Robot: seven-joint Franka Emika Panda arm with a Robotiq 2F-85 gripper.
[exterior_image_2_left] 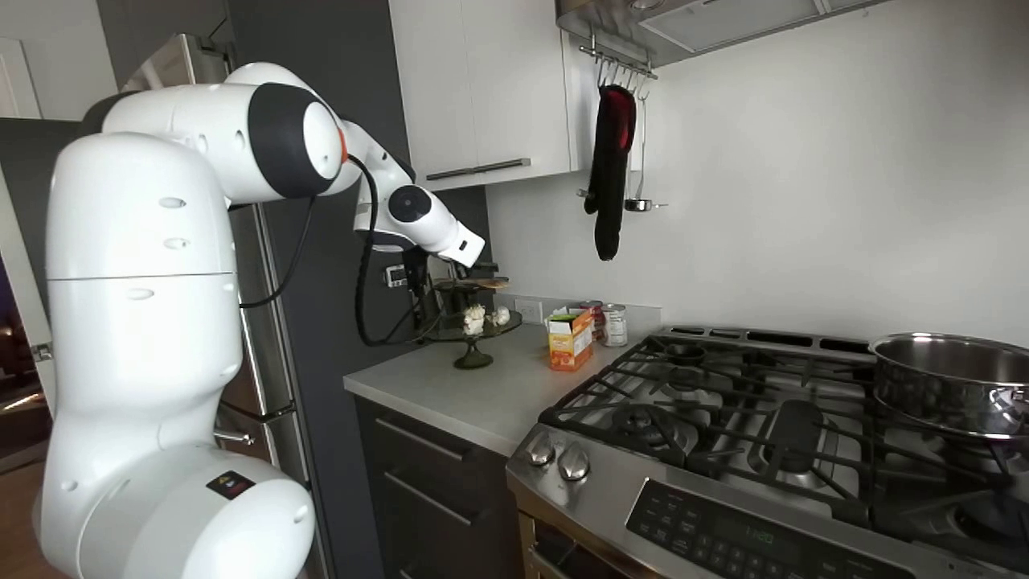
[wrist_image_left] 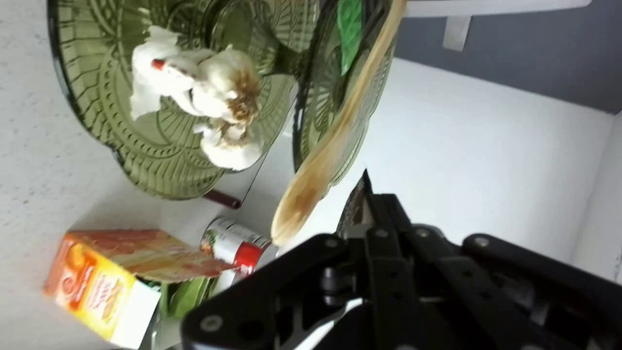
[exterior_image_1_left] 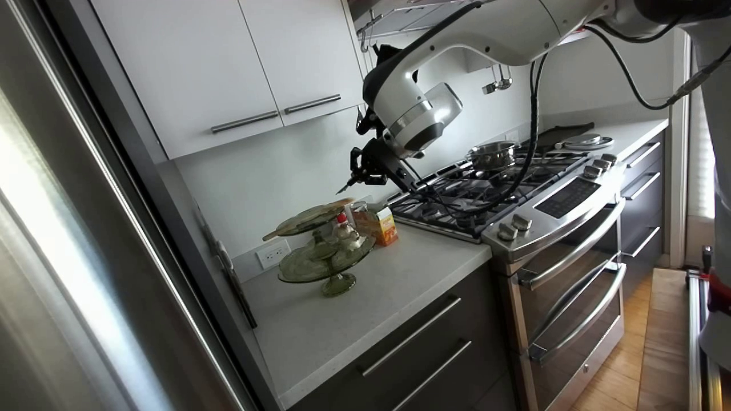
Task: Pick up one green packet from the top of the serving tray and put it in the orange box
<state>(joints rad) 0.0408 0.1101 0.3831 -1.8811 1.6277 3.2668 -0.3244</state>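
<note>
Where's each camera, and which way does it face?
In an exterior view: away from the arm, which shows upper right, facing the serving tray.
In an exterior view: near the arm, which stands left, facing the counter past the stove.
Wrist view: arm-mounted, facing the serving tray; gripper shows below.
Both exterior views share stove and orange box.

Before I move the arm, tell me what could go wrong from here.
The wooden spoon juts past the edge of the serving tray's upper plate and looks close to the end effector, so a brush might knock it off. The thin dark item apparently pinched there could slip out. The raised flap on the orange box may snag whatever is lowered in.
</note>
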